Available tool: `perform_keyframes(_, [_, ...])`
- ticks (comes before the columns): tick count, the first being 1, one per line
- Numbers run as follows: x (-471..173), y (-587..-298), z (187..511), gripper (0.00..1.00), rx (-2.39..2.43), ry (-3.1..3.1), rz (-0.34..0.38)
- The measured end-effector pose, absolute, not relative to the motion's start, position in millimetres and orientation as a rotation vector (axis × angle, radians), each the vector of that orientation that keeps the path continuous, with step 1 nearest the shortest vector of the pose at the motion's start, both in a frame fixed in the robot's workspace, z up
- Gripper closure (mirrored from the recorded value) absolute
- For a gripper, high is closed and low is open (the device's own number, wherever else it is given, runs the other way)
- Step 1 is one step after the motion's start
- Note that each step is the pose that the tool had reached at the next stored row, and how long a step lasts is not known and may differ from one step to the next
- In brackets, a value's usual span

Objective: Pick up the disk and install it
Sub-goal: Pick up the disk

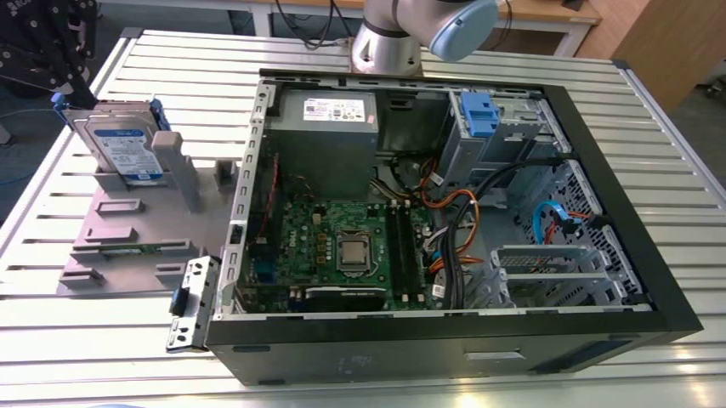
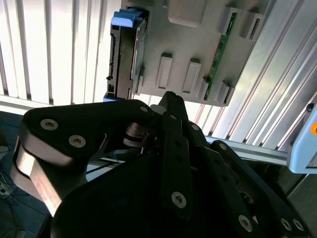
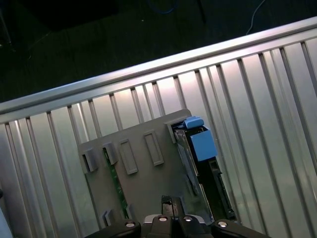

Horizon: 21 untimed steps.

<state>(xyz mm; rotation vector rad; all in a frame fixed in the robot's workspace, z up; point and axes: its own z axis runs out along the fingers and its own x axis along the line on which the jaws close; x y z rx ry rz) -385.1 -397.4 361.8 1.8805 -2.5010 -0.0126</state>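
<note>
Since the disk (image 1: pixel 121 146) stands on edge in its grey holder (image 1: pixel 127 246), likely for easy grasping, I aim my empty, clenched gripper (image 3: pixel 168 200) there.

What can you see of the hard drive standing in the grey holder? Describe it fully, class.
The disk is a flat, rectangular silver drive, metal by its look, with a blue-and-white label on its face and blue plastic rails along its edges. It stands on edge, leaning slightly, slotted into the grey holder on the slatted table, at the exterior view's left of the open computer case. Both wrist views show it edge-on. The gripper is apart from it.
</note>
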Motion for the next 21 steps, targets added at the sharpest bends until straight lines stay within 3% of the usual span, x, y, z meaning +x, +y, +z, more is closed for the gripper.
perform_keyframes(21, [-385.1,-397.4,361.8,0.89,1.903,-2.484,-0.012])
